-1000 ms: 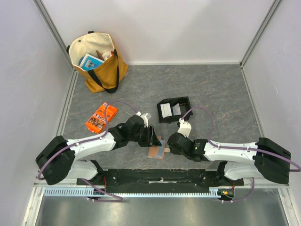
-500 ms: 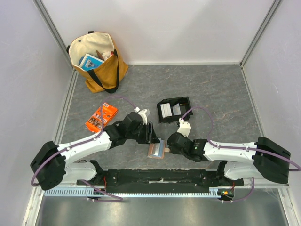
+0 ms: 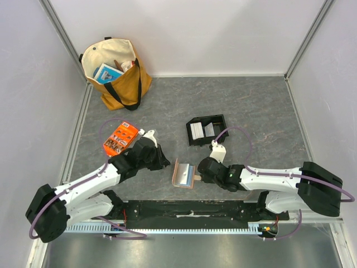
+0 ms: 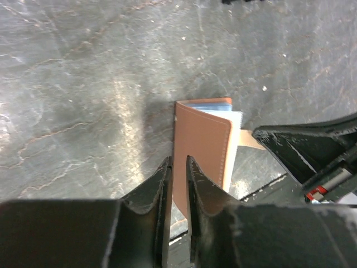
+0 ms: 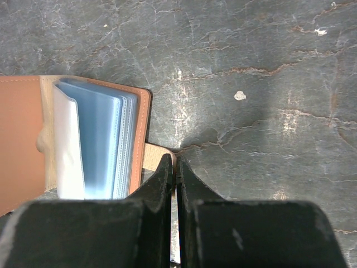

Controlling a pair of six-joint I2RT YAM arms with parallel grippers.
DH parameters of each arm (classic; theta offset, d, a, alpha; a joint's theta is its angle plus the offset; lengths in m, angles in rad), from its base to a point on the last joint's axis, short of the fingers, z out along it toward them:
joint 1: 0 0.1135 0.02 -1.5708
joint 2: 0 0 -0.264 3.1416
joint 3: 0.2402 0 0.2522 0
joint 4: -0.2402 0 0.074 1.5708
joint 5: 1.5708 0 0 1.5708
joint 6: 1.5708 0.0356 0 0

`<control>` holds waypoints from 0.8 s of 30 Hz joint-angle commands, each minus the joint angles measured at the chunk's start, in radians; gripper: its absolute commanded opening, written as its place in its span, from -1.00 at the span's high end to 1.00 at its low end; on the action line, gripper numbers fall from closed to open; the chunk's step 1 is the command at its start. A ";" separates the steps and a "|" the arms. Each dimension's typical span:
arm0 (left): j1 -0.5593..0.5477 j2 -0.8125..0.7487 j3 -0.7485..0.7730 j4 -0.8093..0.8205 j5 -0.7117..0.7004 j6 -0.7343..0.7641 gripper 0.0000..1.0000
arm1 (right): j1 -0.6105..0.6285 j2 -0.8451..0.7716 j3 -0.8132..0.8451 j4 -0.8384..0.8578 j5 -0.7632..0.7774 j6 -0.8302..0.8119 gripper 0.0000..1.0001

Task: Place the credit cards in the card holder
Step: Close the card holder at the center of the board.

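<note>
**Operator:** What just changed?

**Spotter:** Start at your left gripper (image 4: 178,163). A moment ago it was right up against the card holder (image 4: 202,146), with its jaws wider. Now it has pulled back to the left and no longer touches it. Its jaws are down to a thin gap, and nothing is in them. Your right gripper (image 5: 176,162) has not let go. Its jaws are squeezed tight on the little tab (image 5: 156,156) that sticks out of the card holder.

**Operator:** And the card holder?

**Spotter:** It sits on the table (image 3: 251,111) between your two grippers, near your edge. It is open wider now (before, it lay flatter). The brown cover stands up on the left side and the blue pockets (image 5: 106,145) show. I think the opening step isn't done yet, so your left gripper needs to go back to the cover.

**Operator:** Are any cards in yet?

**Spotter:** I can't tell. A pale sheet (image 5: 67,148) sits in front of the blue pockets. It could be a card or just a pocket. The credit cards (image 3: 196,131) I can see lie in the black tray (image 3: 207,118), further back on the table.

**Operator:** Count it all for me.

**Spotter:** You have two arms and two grippers. There is one card holder and one black tray with two parts. The left part holds one white stack, too small to count card by card. The right part holds one pale grey thing (image 3: 210,130). There is also one orange packet (image 3: 119,138) and one bag (image 3: 125,84).
</note>
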 commanded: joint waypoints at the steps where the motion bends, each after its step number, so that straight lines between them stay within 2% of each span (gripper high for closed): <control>1: 0.038 0.012 -0.018 0.024 0.006 -0.017 0.62 | -0.003 0.012 0.029 0.024 0.003 0.013 0.90; 3: 0.038 0.046 -0.023 0.042 0.054 -0.014 0.62 | -0.002 0.017 0.032 0.027 0.001 0.009 0.90; 5: 0.037 0.078 -0.035 0.081 0.100 -0.009 0.77 | -0.005 0.022 0.033 0.027 -0.003 0.010 0.90; 9: 0.031 0.132 -0.058 0.167 0.190 -0.011 0.83 | -0.003 0.020 0.035 0.026 -0.006 0.007 0.89; 12: 0.018 0.158 -0.058 0.200 0.220 -0.006 0.95 | -0.005 0.012 0.036 0.027 -0.003 0.007 0.90; 24: -0.054 0.232 -0.020 0.227 0.224 0.018 0.97 | -0.006 0.009 0.058 0.043 -0.014 -0.004 0.89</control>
